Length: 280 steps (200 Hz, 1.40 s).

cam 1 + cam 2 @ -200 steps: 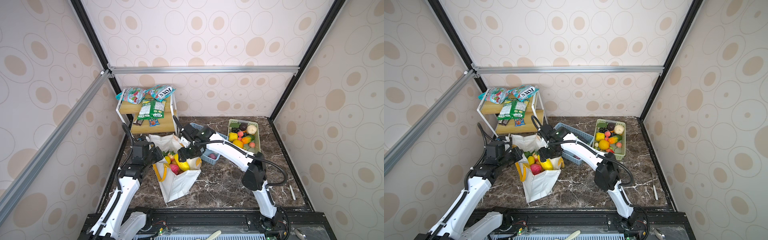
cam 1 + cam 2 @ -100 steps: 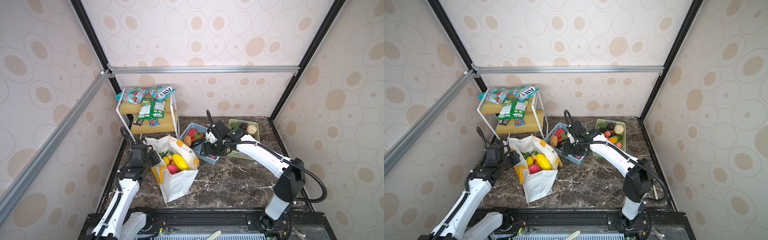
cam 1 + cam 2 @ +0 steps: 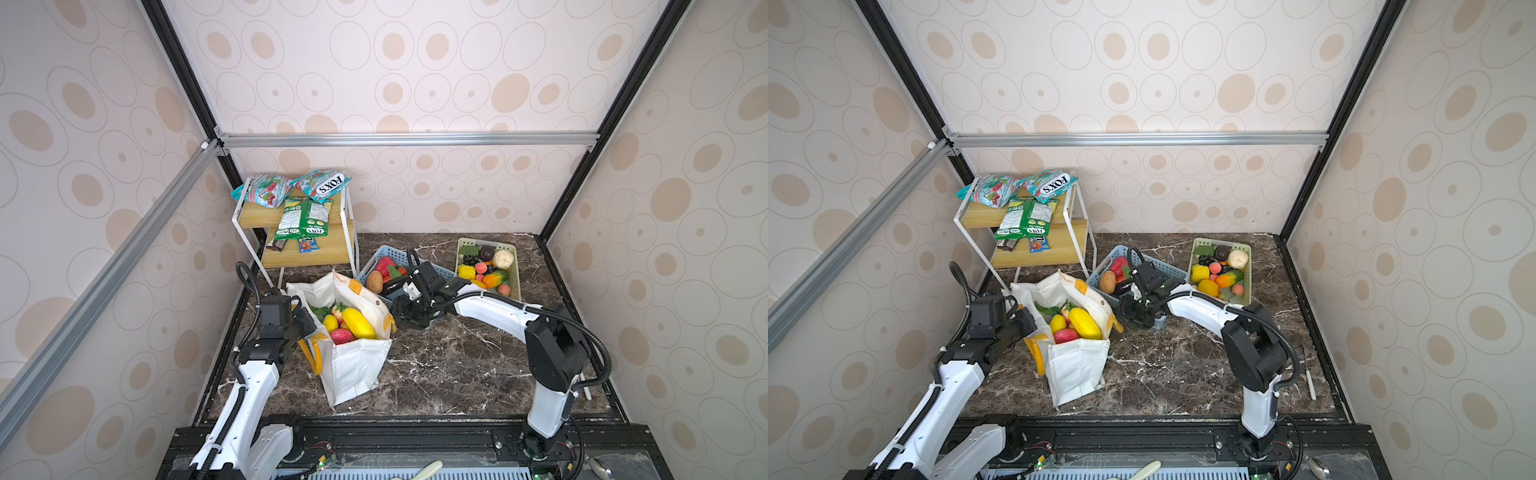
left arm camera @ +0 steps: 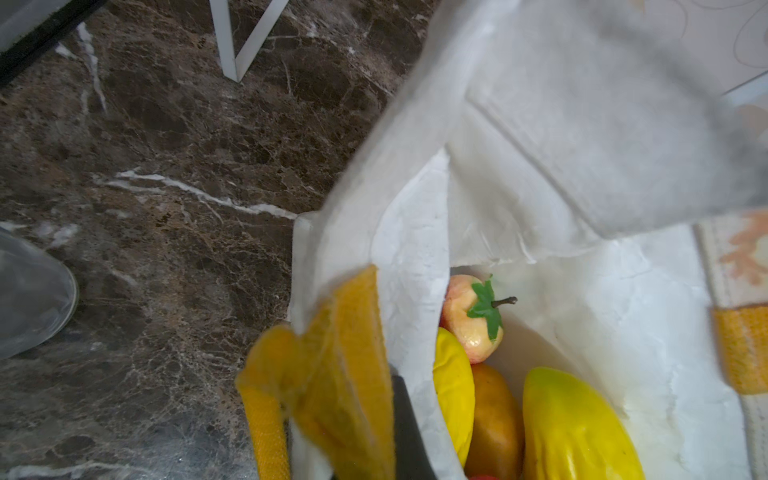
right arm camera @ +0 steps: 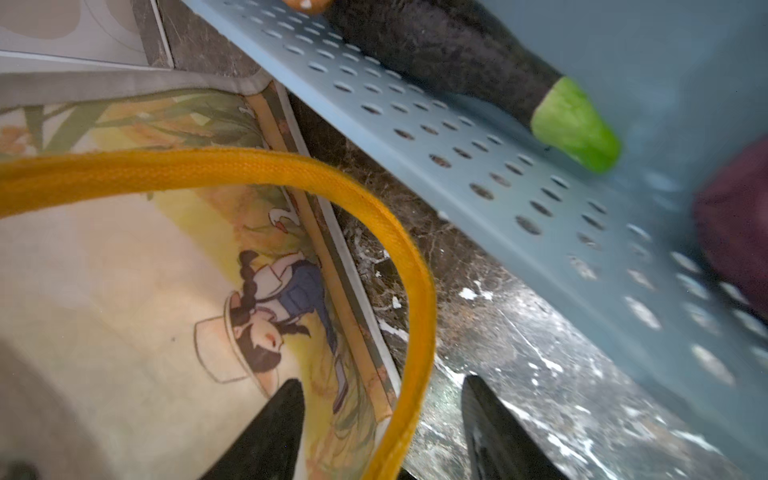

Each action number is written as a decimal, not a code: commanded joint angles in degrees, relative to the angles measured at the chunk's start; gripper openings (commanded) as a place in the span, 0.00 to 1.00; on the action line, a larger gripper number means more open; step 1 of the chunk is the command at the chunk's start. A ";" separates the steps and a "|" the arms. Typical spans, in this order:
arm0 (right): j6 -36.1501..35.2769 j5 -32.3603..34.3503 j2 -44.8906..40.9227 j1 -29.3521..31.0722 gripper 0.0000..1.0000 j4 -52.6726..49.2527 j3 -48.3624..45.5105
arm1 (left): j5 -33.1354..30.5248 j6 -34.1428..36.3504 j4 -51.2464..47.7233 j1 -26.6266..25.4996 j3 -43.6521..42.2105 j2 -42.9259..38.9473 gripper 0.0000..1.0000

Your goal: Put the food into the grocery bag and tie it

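The white grocery bag (image 3: 353, 365) (image 3: 1075, 365) stands open left of the middle, and in both top views yellow, red and green food (image 3: 357, 322) (image 3: 1084, 323) lies inside it. My left gripper (image 3: 307, 324) (image 3: 1025, 322) is shut on the bag's left rim at its yellow handle (image 4: 353, 353), with one black finger (image 4: 405, 428) showing against the white wall. My right gripper (image 3: 405, 313) (image 3: 1129, 309) (image 5: 382, 419) is low at the bag's right side. Its jaws are open and the other yellow handle (image 5: 415, 270) runs between them without touching.
A blue basket (image 3: 382, 253) (image 5: 498, 166) with a potato, a red pepper and an eggplant (image 5: 457, 54) sits just behind my right gripper. A green basket (image 3: 515, 270) of fruit stands at the back right. The shelf (image 3: 299, 253) with snack packets is at the back left.
My right arm came out of the bag, leaving a yellow fruit in it, swung over the blue basket, then dropped beside the bag's right handle with its jaws narrowing. The left gripper kept its hold.
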 commanded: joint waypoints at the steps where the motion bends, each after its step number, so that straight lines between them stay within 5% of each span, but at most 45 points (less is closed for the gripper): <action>1: 7.84 -2.69 1.64 -0.15 0.61 8.09 -3.78 | 0.01 1.47 0.08 0.98 -0.85 -0.69 0.00; 63: 15.95 -2.99 3.89 1.44 0.47 20.57 -9.51 | 2.64 1.14 2.19 0.99 -1.92 -1.40 0.00; 105: 22.22 -2.75 2.45 1.66 0.51 27.43 -12.25 | 4.00 1.34 2.72 1.04 -2.04 -1.06 0.00; 160: 29.34 -4.13 2.02 1.99 0.24 32.58 -14.37 | 3.75 1.22 2.82 1.05 -2.00 -1.19 0.00; 229: 23.87 -1.69 -4.91 0.26 0.00 24.97 -13.51 | 5.33 0.95 3.02 1.04 -1.07 -1.39 0.00; 280: 18.53 0.11 -13.19 -3.90 0.00 16.53 -13.71 | 13.92 1.42 6.07 0.92 -0.71 -0.02 0.00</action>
